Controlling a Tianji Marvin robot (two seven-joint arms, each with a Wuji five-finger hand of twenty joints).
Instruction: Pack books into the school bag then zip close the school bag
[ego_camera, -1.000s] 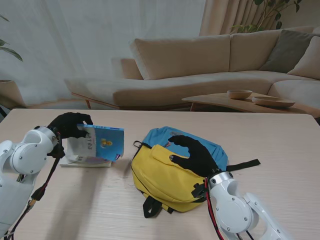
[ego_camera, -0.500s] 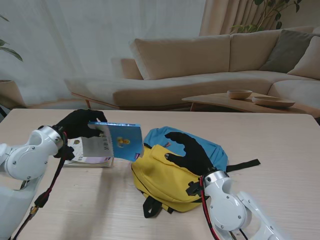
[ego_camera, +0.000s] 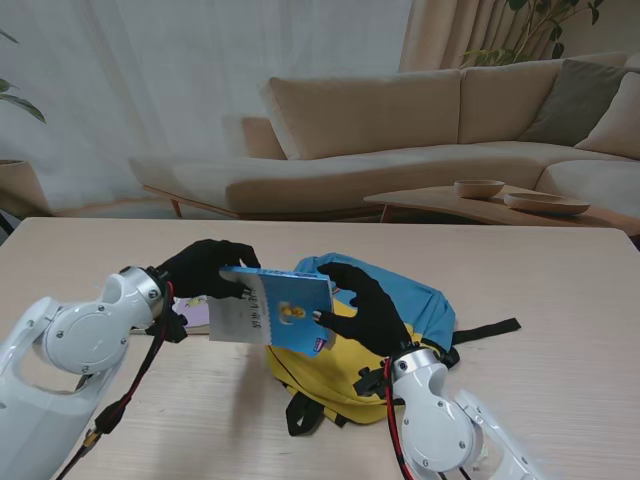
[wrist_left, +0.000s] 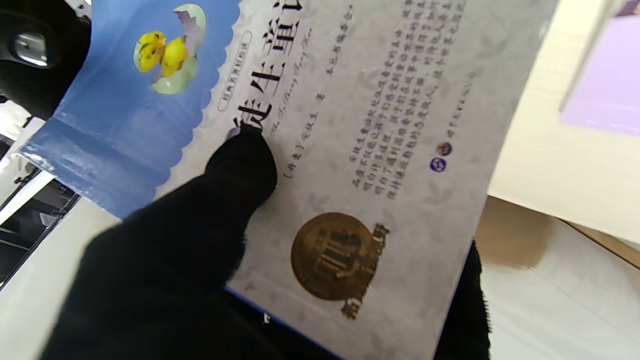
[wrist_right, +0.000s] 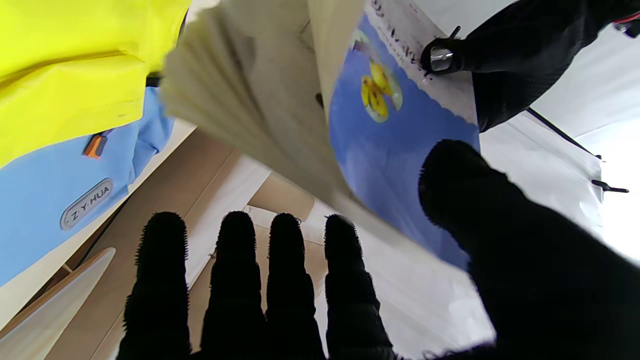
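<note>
Stand view: soft, even daylight from sheer curtains (ego_camera: 150, 90) at 11 o'clock; soft, faint shadows on the surface (ego_camera: 560, 290). Left wrist view: book cover (wrist_left: 380, 125) crisp, black robot hand (wrist_left: 190, 260) underexposed. Right wrist view: fanned pages (wrist_right: 250, 100) motion-blurred, white glare at 3 o'clock.

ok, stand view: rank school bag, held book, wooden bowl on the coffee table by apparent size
1. School bag, though partly hidden.
2. Book in the left hand.
3. Wooden bowl, smallest, but it sits far back, so true size is unsure.
</note>
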